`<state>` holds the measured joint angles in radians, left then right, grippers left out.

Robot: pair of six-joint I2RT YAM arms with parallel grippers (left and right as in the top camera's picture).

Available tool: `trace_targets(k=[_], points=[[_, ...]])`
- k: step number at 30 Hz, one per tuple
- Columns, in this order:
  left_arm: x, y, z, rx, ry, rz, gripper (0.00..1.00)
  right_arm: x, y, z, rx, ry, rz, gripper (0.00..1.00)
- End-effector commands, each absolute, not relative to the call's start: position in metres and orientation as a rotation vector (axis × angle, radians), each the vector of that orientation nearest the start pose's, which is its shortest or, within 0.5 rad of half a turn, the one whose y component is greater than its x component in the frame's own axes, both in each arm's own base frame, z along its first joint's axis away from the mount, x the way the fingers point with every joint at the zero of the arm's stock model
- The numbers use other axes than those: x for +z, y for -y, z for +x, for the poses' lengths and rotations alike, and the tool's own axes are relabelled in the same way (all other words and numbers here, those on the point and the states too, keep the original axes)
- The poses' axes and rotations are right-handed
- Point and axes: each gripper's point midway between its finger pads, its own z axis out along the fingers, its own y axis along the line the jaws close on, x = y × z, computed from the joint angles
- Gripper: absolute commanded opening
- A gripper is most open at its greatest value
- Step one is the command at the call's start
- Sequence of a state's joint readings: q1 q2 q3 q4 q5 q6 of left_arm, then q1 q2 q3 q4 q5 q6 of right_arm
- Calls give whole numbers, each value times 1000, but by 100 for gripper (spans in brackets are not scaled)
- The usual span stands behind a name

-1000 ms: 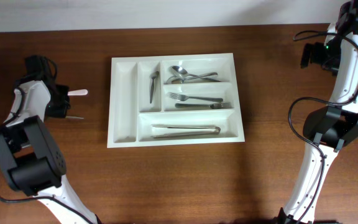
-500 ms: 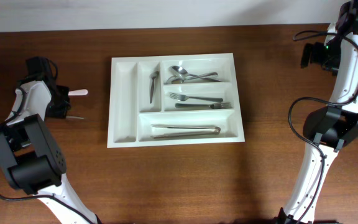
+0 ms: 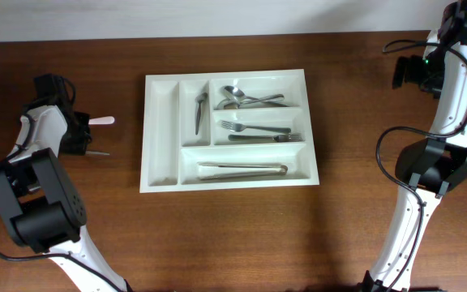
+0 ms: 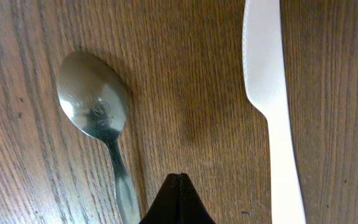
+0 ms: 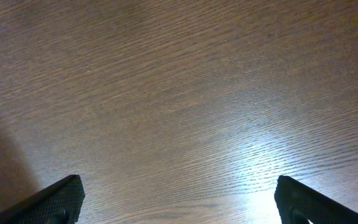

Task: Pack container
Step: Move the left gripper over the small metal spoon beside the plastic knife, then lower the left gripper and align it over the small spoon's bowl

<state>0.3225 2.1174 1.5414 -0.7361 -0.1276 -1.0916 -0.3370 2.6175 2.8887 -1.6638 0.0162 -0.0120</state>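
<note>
– Where was the tray?
– The tray (image 3: 160,134) lay in the middle of the worktop (image 3: 233,235), between my two arms. Spoons (image 3: 242,99), forks (image 3: 254,128) and tongs (image 3: 242,169) were inside it.
– And your hands?
– My left hand (image 4: 179,190) was fully closed and held nothing. Its tip stood between a metal spoon (image 4: 95,112) and a white plastic knife (image 4: 267,93), both lying on the wood. My right hand (image 5: 179,186) was wide open and empty, over bare wood.

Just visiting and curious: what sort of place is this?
Likely a robotics lab bench: a left arm and right arm flank a wooden table with a cutlery tray.
</note>
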Motion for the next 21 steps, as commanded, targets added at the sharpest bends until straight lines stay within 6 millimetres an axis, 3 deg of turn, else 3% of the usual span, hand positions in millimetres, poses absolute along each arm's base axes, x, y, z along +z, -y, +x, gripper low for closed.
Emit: trace_targets(k=[1,21], points=[[19,-176,426,72,-2135,-1874,2,137,172,482,-63,-2909,474,99],[19,-180,424,75,-2128,-1885,2,137,172,482,-63,-2909,474,99]])
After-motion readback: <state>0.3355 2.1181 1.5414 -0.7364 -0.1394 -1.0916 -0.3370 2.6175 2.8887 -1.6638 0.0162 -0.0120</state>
